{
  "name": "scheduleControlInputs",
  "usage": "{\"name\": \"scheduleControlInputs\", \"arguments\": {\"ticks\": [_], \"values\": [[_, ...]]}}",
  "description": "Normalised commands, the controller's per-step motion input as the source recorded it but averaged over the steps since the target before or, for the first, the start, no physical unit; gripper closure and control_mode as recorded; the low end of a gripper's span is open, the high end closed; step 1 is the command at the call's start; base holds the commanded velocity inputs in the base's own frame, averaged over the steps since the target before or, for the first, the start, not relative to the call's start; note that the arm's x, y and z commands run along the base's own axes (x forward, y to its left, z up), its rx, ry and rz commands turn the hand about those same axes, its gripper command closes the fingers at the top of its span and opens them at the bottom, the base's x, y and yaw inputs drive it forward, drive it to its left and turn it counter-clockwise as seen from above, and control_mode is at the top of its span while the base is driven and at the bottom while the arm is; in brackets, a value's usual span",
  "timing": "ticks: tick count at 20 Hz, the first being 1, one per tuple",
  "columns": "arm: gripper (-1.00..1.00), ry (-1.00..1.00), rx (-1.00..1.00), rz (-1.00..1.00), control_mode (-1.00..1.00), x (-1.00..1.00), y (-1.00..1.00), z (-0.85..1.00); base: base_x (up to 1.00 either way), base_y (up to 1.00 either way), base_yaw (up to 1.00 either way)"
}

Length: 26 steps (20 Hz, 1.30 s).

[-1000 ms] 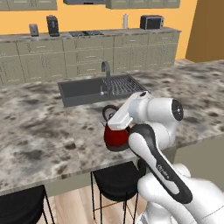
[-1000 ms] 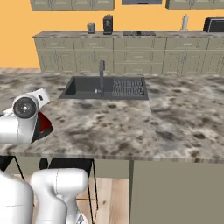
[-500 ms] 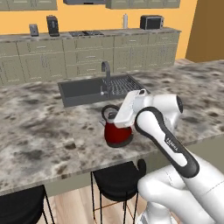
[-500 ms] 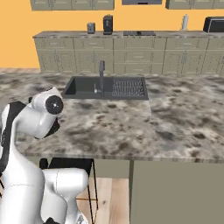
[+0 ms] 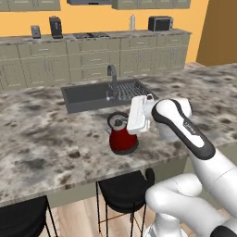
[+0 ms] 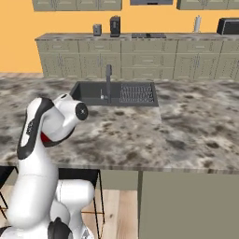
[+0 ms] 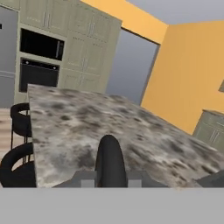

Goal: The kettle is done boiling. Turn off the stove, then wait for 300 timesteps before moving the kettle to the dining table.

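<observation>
Held just above the dining table (image 5: 41, 139), the kettle (image 5: 123, 137) is just in front of the sink basin (image 5: 92, 96), toward the stool side, close to the near edge. From the left base view its base looks off the granite and the body tilted.

Gripper (image 5: 134, 121): the white hand is right against the kettle's handle, sink side up. Fingers are hidden behind the hand there. In the hand view the kettle's dark handle rises at the bottom with the long counter beyond it; the rest of the kettle isn't in that shot. The fingers are pinching the handle.

From the right base view, a sliver of red shows behind the arm's elbow; nothing more.

The stove (image 5: 90, 35) is on the far wall counter, well behind the sink. Knob state is too small to read.

Risks, my read:
- If the arm dips or swings, the kettle drags or tips toward the sink.
- It's near the table's front edge; a sideways nudge from the wrist on retreat could push it off onto the stools (image 5: 122, 190).
- Releasing with the kettle not fully seated would make it rock.

Labels/writing: none legible anywhere. Appliances on the wall counter show no readable brand.
</observation>
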Motion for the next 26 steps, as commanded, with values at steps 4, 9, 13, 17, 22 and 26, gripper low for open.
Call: {"name": "scheduleControlInputs", "arguments": {"ticks": [4, 9, 13, 17, 22, 26], "values": [[1.00, 0.00, 0.02, 0.13, -1.00, 0.07, -0.09, -0.06, 0.00, 0.00, 0.00], [1.00, 0.00, 0.02, 0.08, -1.00, 0.04, -0.14, -0.03, 0.00, 0.00, 0.00], [1.00, 0.00, 0.02, 0.03, -1.00, 0.09, -0.16, -0.09, 0.00, 0.00, 0.00], [1.00, 0.00, 0.03, 0.02, -1.00, 0.16, -0.12, -0.14, 0.00, 0.00, 0.00], [1.00, 0.00, 0.03, 0.02, -1.00, 0.18, -0.08, -0.17, 0.00, 0.00, 0.00], [1.00, 0.00, 0.03, 0.02, -1.00, 0.18, -0.08, -0.19, 0.00, 0.00, 0.00]]}}
